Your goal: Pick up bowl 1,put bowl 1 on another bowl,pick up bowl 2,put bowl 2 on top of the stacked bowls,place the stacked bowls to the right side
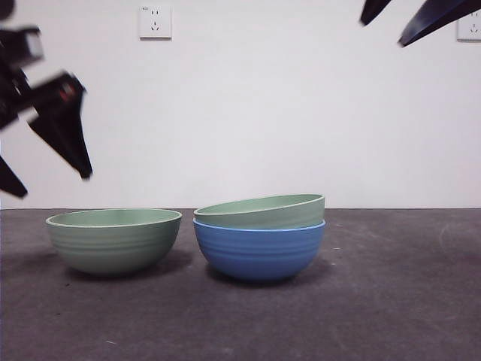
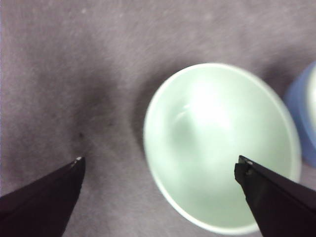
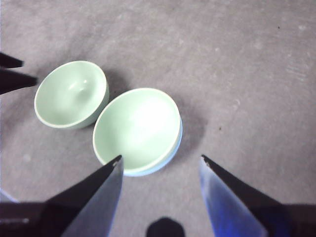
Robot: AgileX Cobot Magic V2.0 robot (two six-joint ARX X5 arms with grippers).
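Left gripper [image 1: 52,169] hangs at the far left, blurred, jaws spread wide and holding nothing, above and just left of the lone pale green bowl [image 1: 114,239]. That bowl is round, smooth inside, faintly ribbed outside, upright on the dark grey felt-like table [image 1: 391,301], rim clear all round. A narrow gap separates it from the blue bowl [image 1: 259,252], same shape and ribbing, not touching. Nested in the blue one sits a second pale green bowl [image 1: 260,210], tilted, its rim higher on the right. Right of the stack the table is bare to the edge. Right gripper [image 3: 160,160] is high at the top right, jaws apart, empty, up and to the right of the stack.
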